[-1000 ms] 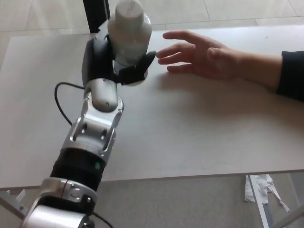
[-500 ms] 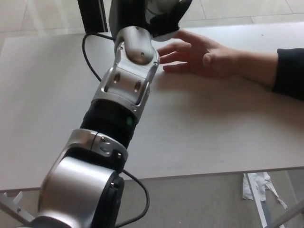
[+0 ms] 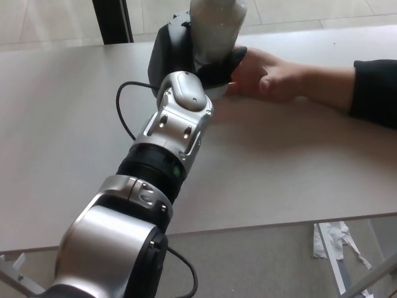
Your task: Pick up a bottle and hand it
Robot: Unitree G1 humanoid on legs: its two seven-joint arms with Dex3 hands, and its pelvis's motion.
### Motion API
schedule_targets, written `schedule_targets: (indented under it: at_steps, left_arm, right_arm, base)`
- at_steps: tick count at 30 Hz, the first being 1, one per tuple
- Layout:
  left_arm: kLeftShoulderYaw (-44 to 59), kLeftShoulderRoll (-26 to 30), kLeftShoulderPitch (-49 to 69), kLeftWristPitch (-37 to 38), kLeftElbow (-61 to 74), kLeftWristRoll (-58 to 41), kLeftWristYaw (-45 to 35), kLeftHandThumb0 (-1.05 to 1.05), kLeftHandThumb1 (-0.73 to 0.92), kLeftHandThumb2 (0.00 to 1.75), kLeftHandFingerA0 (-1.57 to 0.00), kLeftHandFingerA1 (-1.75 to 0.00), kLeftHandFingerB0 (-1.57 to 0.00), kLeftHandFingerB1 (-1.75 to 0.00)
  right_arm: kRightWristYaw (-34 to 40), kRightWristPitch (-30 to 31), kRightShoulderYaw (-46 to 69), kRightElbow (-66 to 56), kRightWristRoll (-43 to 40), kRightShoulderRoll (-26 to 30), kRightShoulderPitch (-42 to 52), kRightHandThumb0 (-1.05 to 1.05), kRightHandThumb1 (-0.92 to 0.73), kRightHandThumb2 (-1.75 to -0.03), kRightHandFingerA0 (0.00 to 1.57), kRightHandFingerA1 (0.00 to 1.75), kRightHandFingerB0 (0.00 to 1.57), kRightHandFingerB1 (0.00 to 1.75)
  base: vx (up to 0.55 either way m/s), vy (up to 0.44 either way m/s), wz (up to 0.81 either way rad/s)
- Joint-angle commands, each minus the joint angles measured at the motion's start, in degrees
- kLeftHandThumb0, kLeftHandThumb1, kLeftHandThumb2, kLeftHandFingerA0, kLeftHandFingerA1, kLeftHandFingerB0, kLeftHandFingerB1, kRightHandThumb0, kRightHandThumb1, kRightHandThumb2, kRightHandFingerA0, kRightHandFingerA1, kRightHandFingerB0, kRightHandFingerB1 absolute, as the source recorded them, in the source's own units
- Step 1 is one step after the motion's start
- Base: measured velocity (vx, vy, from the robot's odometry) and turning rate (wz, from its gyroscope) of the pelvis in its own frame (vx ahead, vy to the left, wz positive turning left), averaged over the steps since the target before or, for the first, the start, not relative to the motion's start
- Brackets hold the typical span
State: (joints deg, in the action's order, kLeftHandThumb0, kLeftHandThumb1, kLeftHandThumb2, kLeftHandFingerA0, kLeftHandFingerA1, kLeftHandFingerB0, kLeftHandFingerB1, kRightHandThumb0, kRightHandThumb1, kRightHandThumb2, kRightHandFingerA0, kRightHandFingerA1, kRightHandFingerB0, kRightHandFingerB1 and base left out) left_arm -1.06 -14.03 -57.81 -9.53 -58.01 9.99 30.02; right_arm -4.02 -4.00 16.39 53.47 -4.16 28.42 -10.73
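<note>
A white bottle [image 3: 215, 31] stands upright in my left hand [image 3: 186, 59], whose black fingers are shut around its lower part. The bottle's top is cut off by the picture's upper edge. My left arm reaches from the bottom left across the pale table [image 3: 298, 167]. A person's open hand [image 3: 273, 74] lies on the table right beside the bottle, partly hidden behind my fingers. The person's dark sleeve [image 3: 375, 90] comes in at the right edge. My right hand does not show.
A black cable [image 3: 124, 108] loops off my left wrist over the table. A dark post [image 3: 111, 22] stands behind the table's far edge. White scraps [image 3: 335, 242] lie on the floor below the table's front right.
My left hand carried the bottle to the right, from just beside the person's open hand to right against it. The view has shifted somewhat too.
</note>
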Motion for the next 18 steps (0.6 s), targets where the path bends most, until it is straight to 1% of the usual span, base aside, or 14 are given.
schedule_targets:
  at_steps: [1, 3, 4, 6, 7, 8, 10, 11, 13, 14, 15, 16, 17, 18]
  left_arm:
    - [2.1, -5.3, 0.3, 4.9, -1.5, -2.8, 4.2, -0.14, 0.59, 0.95, -0.84, -1.67, -0.82, -1.03]
    - [2.8, -5.8, -0.6, 5.1, -2.1, -3.2, 5.0, -0.16, 0.62, 0.87, -0.81, -1.71, -0.82, -0.99]
    - [2.7, -6.0, -1.6, 4.3, -2.4, -2.9, 5.8, -0.17, 0.64, 0.75, -0.93, -1.66, -0.76, -0.79]
    - [2.6, -6.1, -2.1, 4.1, -2.8, -2.9, 6.3, -0.17, 0.64, 0.75, -0.93, -1.66, -0.76, -0.79]
    - [2.3, -6.1, -2.2, 4.6, -2.8, -2.7, 5.8, -0.21, 0.66, 0.79, -0.85, -1.72, -0.80, -0.92]
    - [3.3, -6.6, -3.3, 4.5, -3.0, -4.1, 5.6, -0.22, 0.65, 0.84, -0.86, -1.75, -0.81, -1.11]
    - [3.2, -7.0, -4.0, 5.1, -3.1, -4.3, 5.0, -0.19, 0.62, 0.95, -0.88, -1.75, -0.82, -1.26]
    - [3.3, -7.2, -4.4, 4.9, -3.1, -4.5, 5.3, -0.20, 0.63, 0.93, -0.90, -1.75, -0.83, -1.33]
    - [3.5, -7.4, -5.0, 4.6, -3.1, -4.7, 5.7, -0.20, 0.63, 0.93, -0.90, -1.75, -0.83, -1.33]
    - [3.5, -7.7, -5.0, 5.2, -3.1, -4.8, 5.9, -0.18, 0.57, 0.95, -1.13, -1.64, -0.89, -1.27]
    - [4.0, -8.3, -5.9, 4.6, -3.5, -5.5, 6.2, -0.21, 0.66, 0.83, -0.88, -1.75, -0.78, -1.03]
    - [4.0, -8.4, -6.2, 4.3, -3.7, -5.5, 6.7, -0.21, 0.67, 0.81, -0.89, -1.75, -0.77, -0.98]
    - [4.1, -8.5, -6.5, 4.0, -3.9, -5.7, 6.7, -0.21, 0.68, 0.79, -0.89, -1.73, -0.75, -0.89]
    - [3.8, -8.6, -6.5, 4.3, -4.0, -5.4, 7.0, -0.20, 0.67, 0.80, -0.90, -1.69, -0.77, -0.87]
  right_arm:
    - [-0.9, -1.7, -0.8, -1.7, -0.1, -0.8, -2.7, -0.44, -0.60, -0.58, 0.54, 0.67, 0.42, 0.39]
    - [-0.9, -1.5, -0.7, -2.0, -0.3, -0.8, -2.6, -0.42, -0.58, -0.58, 0.55, 0.68, 0.43, 0.40]
    - [-0.7, -1.7, -1.0, -2.1, 0.1, -0.8, -2.7, -0.43, -0.59, -0.58, 0.59, 0.69, 0.44, 0.40]
    - [-0.6, -1.7, -1.2, -2.1, 0.2, -0.7, -2.7, -0.43, -0.59, -0.58, 0.59, 0.69, 0.44, 0.40]
    - [-0.8, -1.4, -1.3, -2.2, 0.3, -0.7, -2.7, -0.45, -0.59, -0.58, 0.58, 0.69, 0.43, 0.40]
    - [-0.9, -1.4, -1.2, -2.2, 0.0, -0.8, -2.7, -0.48, -0.45, -0.86, 0.55, 0.71, 0.36, 0.52]
    - [-1.0, -1.4, -1.2, -2.4, 0.0, -0.8, -2.5, -0.49, -0.46, -0.86, 0.53, 0.70, 0.36, 0.52]
    - [-0.8, -1.0, -1.3, -2.5, 0.0, -0.9, -2.6, -0.43, -0.59, -0.58, 0.59, 0.67, 0.44, 0.38]
    - [-0.5, -0.4, -1.3, -2.8, -0.1, -1.1, -2.7, -0.43, -0.59, -0.58, 0.59, 0.67, 0.44, 0.38]
    - [-0.8, -0.7, -1.2, -2.9, -0.3, -1.1, -2.5, -0.48, -0.45, -0.86, 0.54, 0.71, 0.37, 0.52]
    - [-0.7, -1.1, -1.4, -2.6, 0.0, -1.0, -2.6, -0.48, -0.45, -0.86, 0.54, 0.72, 0.37, 0.53]
    - [-0.8, -0.9, -1.3, -2.8, -0.2, -1.0, -2.7, -0.44, -0.59, -0.58, 0.58, 0.69, 0.45, 0.39]
    - [-0.6, -0.5, -1.1, -2.8, -0.3, -1.0, -2.8, -0.44, -0.58, -0.58, 0.58, 0.68, 0.46, 0.38]
    - [-0.6, -0.6, -1.3, -2.6, -0.1, -0.9, -2.9, -0.49, -0.45, -0.86, 0.55, 0.71, 0.37, 0.53]
  base:
    - [0.00, 0.000, 0.00]
    - [0.00, 0.000, 0.00]
    - [0.00, 0.000, 0.00]
    - [0.00, 0.000, 0.00]
    - [0.00, 0.000, 0.00]
    - [0.00, 0.000, 0.00]
    - [0.00, 0.000, 0.00]
    - [0.00, 0.000, 0.00]
    - [0.00, 0.000, 0.00]
    - [0.00, 0.000, 0.00]
    - [0.00, 0.000, 0.00]
    - [0.00, 0.000, 0.00]
    - [0.00, 0.000, 0.00]
    - [0.00, 0.000, 0.00]
